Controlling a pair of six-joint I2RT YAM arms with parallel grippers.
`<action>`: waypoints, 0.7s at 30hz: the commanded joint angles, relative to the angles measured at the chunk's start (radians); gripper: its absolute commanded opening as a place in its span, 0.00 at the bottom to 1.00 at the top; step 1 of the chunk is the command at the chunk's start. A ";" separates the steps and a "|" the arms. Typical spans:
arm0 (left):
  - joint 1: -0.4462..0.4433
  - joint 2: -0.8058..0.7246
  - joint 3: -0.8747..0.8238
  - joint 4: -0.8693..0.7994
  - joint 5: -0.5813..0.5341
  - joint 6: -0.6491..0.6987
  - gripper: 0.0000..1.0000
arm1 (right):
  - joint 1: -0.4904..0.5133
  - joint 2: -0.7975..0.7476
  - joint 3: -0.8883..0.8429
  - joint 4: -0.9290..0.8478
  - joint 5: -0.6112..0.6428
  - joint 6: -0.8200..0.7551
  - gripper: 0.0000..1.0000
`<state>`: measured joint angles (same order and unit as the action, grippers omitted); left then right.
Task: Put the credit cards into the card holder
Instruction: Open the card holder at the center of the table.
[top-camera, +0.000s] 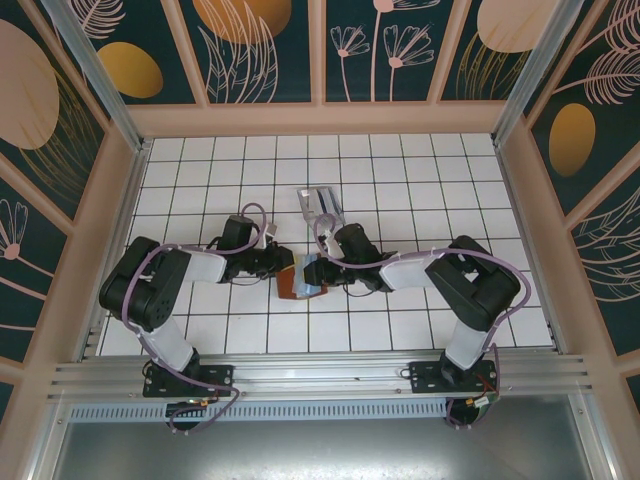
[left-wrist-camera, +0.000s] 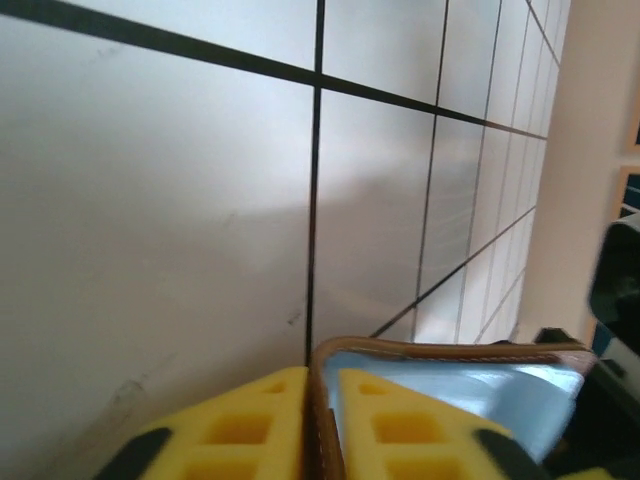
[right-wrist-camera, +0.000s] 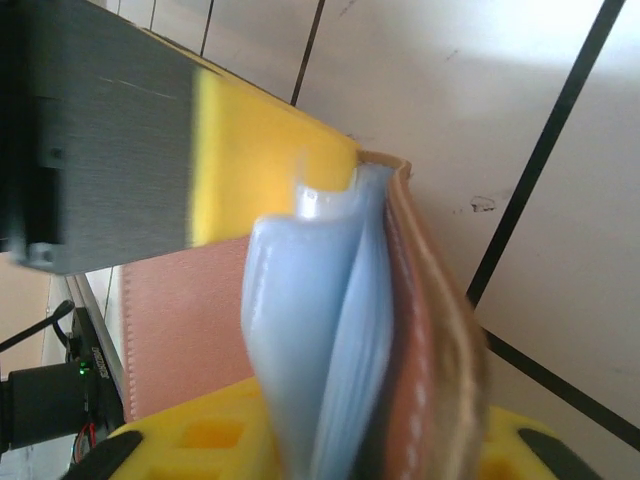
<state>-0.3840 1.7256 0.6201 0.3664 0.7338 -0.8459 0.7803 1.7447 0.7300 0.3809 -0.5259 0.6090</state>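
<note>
Yellow left fingers (left-wrist-camera: 298, 400) clamped on the brown card holder (left-wrist-camera: 450, 350) wall.
My right fingers (right-wrist-camera: 270, 160) are on the bluish plastic sleeves and leather edge of the holder, mid-frame in the top view over the white tiled desk (left-wrist-camera: 150, 200).

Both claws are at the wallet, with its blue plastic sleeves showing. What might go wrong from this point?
1. The plastic sleeves look bowed between the fingers of the right claw. Pushing harder may buckle them.
2. The left claw pinches just one leather flap of the card holder, so the holder could twist or slip out under the push.
</note>
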 joint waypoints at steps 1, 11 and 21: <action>-0.001 0.015 0.015 -0.034 -0.033 0.054 0.09 | -0.008 -0.008 -0.014 0.069 -0.009 -0.001 0.32; -0.001 0.034 0.009 -0.046 -0.057 0.069 0.04 | -0.036 -0.051 -0.063 0.086 0.024 0.025 0.36; 0.048 -0.004 0.002 -0.023 -0.045 0.039 0.37 | -0.036 -0.078 -0.047 -0.035 0.103 -0.022 0.30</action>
<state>-0.3676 1.7359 0.6247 0.3553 0.7189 -0.8150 0.7513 1.7103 0.6827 0.3851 -0.4683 0.6163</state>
